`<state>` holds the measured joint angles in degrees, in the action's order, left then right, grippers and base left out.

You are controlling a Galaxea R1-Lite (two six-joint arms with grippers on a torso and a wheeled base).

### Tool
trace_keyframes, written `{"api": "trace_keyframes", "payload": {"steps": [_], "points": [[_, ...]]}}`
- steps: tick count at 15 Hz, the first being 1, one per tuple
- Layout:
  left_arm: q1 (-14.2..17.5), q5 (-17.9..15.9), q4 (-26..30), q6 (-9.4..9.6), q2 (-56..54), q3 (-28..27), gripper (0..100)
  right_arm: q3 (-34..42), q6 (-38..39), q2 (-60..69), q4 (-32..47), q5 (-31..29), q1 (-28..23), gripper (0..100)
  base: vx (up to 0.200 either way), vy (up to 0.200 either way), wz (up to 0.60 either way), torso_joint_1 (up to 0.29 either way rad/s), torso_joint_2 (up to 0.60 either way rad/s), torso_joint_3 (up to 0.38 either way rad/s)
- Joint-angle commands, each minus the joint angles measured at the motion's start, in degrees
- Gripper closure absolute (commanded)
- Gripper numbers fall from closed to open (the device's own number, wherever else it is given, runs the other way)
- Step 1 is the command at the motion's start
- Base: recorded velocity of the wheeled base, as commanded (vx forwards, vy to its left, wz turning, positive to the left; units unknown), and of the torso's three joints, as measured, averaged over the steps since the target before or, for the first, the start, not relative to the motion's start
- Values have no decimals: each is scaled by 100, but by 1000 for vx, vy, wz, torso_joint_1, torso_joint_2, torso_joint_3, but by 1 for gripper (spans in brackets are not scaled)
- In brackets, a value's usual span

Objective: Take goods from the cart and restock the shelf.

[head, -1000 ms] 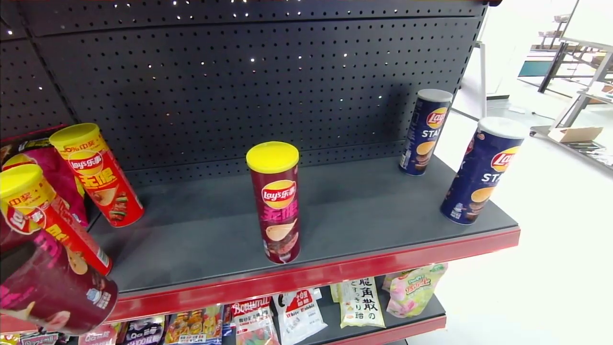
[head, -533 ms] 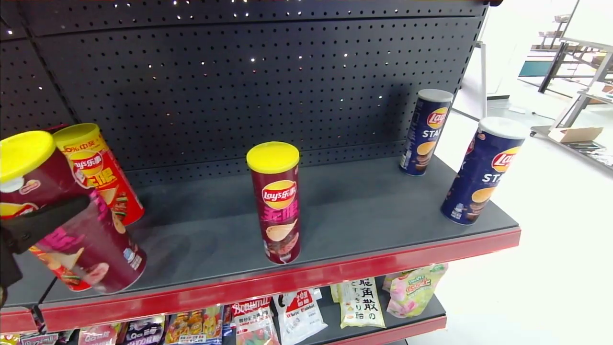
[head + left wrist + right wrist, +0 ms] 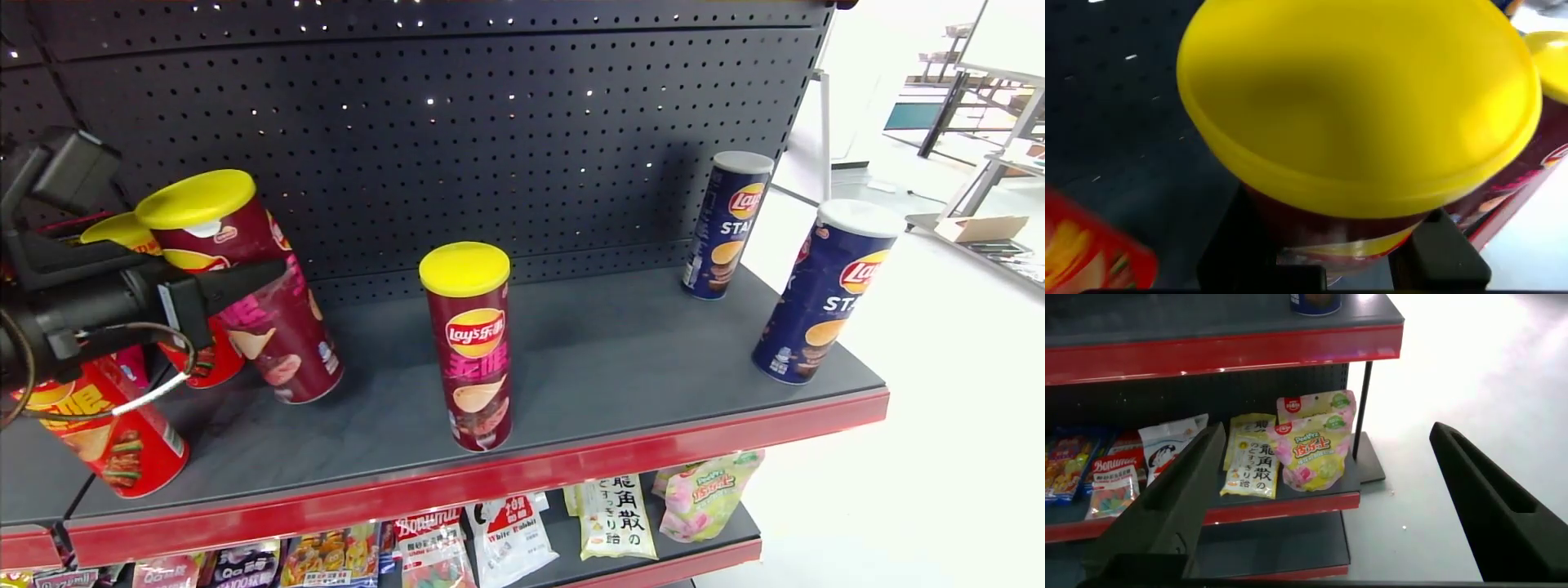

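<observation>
Item one: maroon cylindrical crisp can with a yellow plastic lid (image 3: 245, 278), clamped around its upper body by my left jaws and leaning, lid tipped to the left. It is over the left part of the dark grey shelf with a red front lip (image 3: 620, 359), near the black perforated back panel (image 3: 490, 139). I cannot tell whether its base touches the shelf. Item two: second maroon can with a yellow lid (image 3: 473, 351), upright at mid-shelf near the front lip, apart from item one. Item three: rear red can with a yellow lid (image 3: 118, 231), just behind item one and mostly hidden. Item four: front red can with a yellow lid (image 3: 114, 433), at the front left. Item five: rear dark blue can with a pale lid (image 3: 725, 224), at the right end by the back panel. Item six: front dark blue can with a pale lid (image 3: 820, 294), at the right front corner. Item seven: my right jaws, spread wide and holding nothing, facing the lower shelf (image 3: 1282, 513), where flat snack bags (image 3: 1306, 449) lie.
</observation>
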<state>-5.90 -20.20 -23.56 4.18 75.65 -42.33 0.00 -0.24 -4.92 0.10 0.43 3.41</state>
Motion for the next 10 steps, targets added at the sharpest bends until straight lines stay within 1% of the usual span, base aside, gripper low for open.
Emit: {"api": "trace_keyframes", "payload": {"steps": [1, 2, 3, 4, 5, 6, 7, 9, 10], "points": [[-122, -265, -96, -93, 705, -373, 100, 0, -2, -8, -1, 1, 1, 0, 0, 0, 0, 0, 0, 0], [-227, -274, -96, -251, 977, -645, 100, 0, -2, -8, -1, 1, 1, 0, 0, 0, 0, 0, 0, 0], [-254, -265, -104, -374, 1259, -953, 100, 0, -2, -8, -1, 1, 1, 0, 0, 0, 0, 0, 0, 0], [-263, -265, -104, -392, 1435, -1138, 100, 0, -2, -8, -1, 1, 1, 0, 0, 0, 0, 0, 0, 0], [-359, -265, -148, -401, 1751, -1445, 100, 0, -2, -8, -1, 1, 1, 0, 0, 0, 0, 0, 0, 0], [-456, -265, -210, -401, 1865, -1507, 100, 0, -2, -8, -10, 1, 1, 0, 0, 0, 0, 0, 0, 0], [-640, -265, -412, -409, 2032, -1524, 100, 0, -2, -17, -1, 1, 1, 0, 0, 0, 0, 0, 0, 0], [-790, -265, -605, -409, 2252, -1542, 100, 0, -2, -8, -1, 1, 1, 0, 0, 0, 0, 0, 0, 0], [-843, -256, -685, -409, 2401, -1665, 100, 0, -2, -8, -1, 1, 1, 0, 0, 0, 0, 0, 0, 0]]}}
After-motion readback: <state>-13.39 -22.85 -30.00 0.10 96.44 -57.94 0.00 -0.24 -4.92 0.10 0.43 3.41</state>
